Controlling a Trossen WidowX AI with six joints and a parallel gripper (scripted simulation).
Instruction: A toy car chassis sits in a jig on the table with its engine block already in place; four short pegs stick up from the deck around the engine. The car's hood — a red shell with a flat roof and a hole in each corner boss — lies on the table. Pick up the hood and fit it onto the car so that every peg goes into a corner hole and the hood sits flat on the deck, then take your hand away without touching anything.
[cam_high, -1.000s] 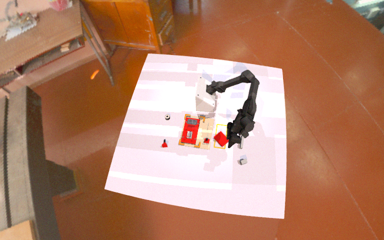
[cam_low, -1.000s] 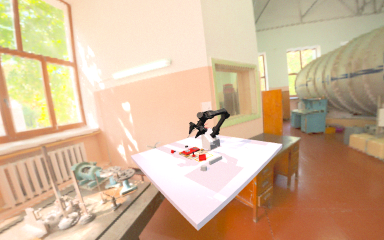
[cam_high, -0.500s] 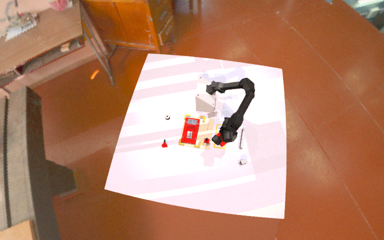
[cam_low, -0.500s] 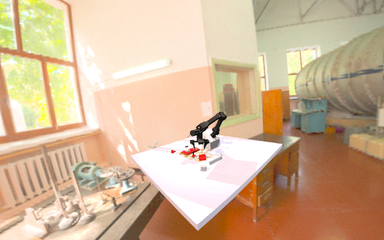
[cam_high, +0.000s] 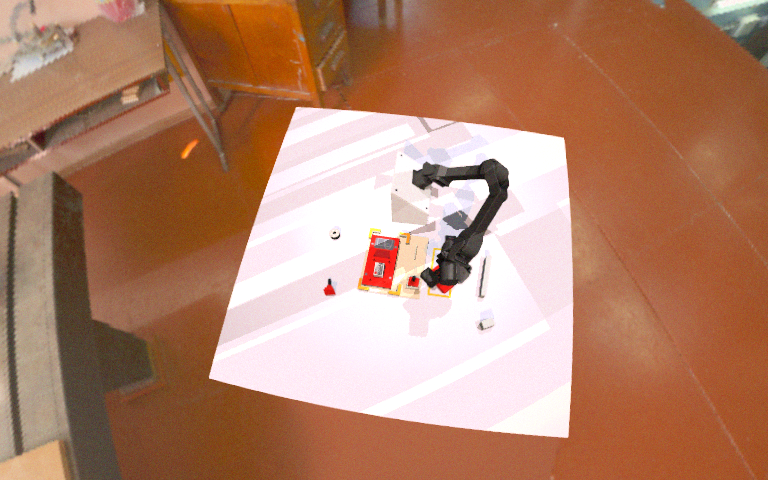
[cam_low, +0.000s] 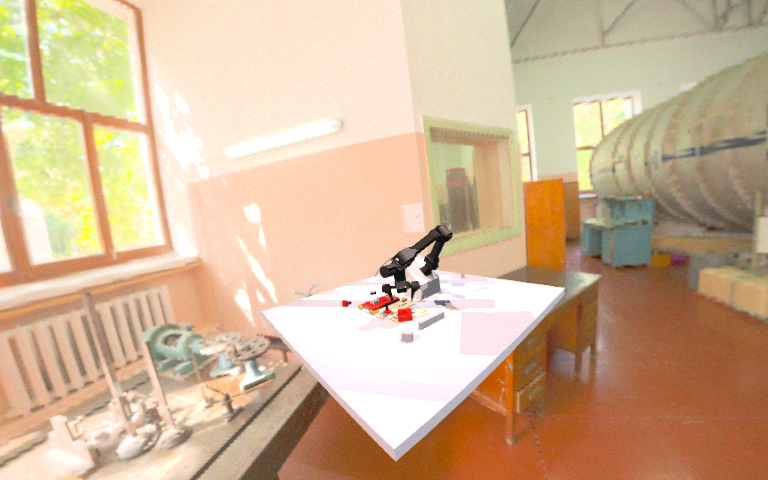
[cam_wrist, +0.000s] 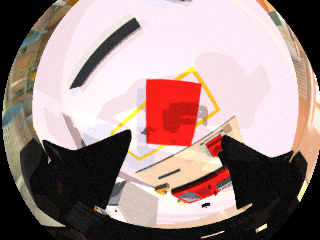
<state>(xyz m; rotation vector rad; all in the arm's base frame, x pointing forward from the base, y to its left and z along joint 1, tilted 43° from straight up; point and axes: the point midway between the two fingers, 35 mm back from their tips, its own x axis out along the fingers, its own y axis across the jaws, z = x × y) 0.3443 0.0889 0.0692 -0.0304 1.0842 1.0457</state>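
The hood (cam_high: 445, 288) (cam_low: 404, 314) (cam_wrist: 172, 97) is a red shell lying flat-roof up on the table, turned askew across a yellow outline (cam_wrist: 206, 89). My gripper (cam_low: 400, 301) (cam_wrist: 179, 137) is open and empty, pointing down above the hood, its fingers wide apart; in the top view the hand partly covers the hood. The red chassis (cam_high: 388, 277) (cam_wrist: 200, 189) sits in the tan jig (cam_high: 416, 249) (cam_wrist: 200, 152) with yellow corner pieces, beside the hood. The light engine block (cam_high: 378, 268) stands on the deck. The pegs are too small to tell clearly, and the hood's holes are hidden.
A small red piece with a black top (cam_high: 413, 281) is on the jig, and a similar one (cam_high: 329, 290) lies on the table. A round white part (cam_high: 334, 233), a grey bar (cam_high: 483, 277) (cam_low: 431, 320) and a grey block (cam_high: 486, 324) (cam_low: 406, 336) are also there.
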